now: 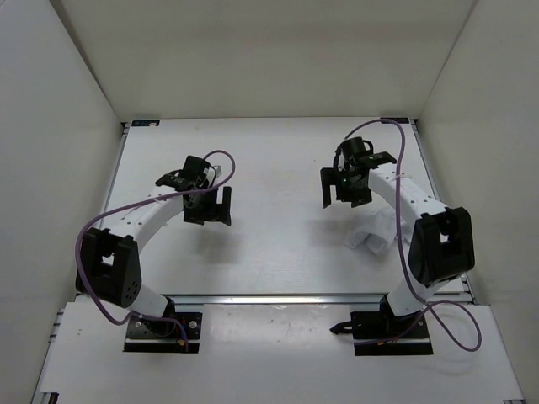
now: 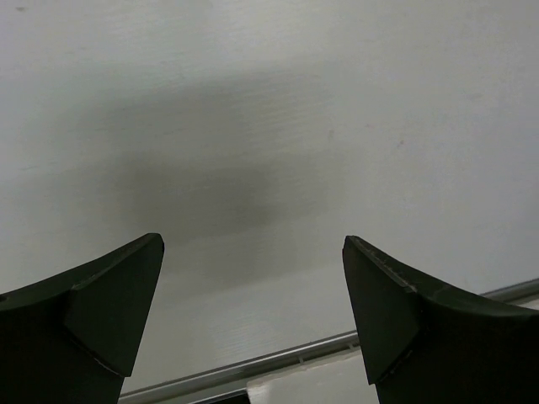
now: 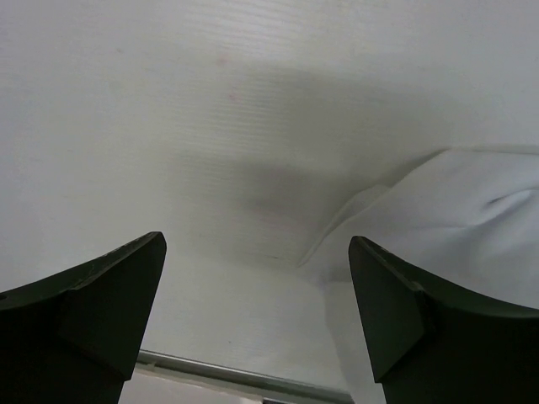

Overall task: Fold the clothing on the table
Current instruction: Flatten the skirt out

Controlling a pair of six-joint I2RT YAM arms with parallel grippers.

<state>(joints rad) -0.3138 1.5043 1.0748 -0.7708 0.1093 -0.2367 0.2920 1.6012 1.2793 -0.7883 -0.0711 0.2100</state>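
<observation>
white table (image 1: 278, 160) between plain walls (image 1: 50, 101). two arms reach over it, purple cables (image 1: 226, 155) looped along both. clothing (image 1: 369, 237) bunched on table near right front edge, partly hidden under right arm (image 1: 413, 199), just beside right gripper (image 1: 344, 200). left gripper (image 1: 208, 217) well apart, over bare table. both jaws wide open, gripping nothing.

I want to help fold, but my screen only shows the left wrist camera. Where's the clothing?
Observer: The clothing lies crumpled on the right side of the table, next to the right arm.
Operator: Is the right claw holding it?
Observer: No, the right claw is open and empty, by the clothing's edge.
Operator: How about my claw?
Observer: The left claw is open, off to the left, away from the clothing.
</observation>
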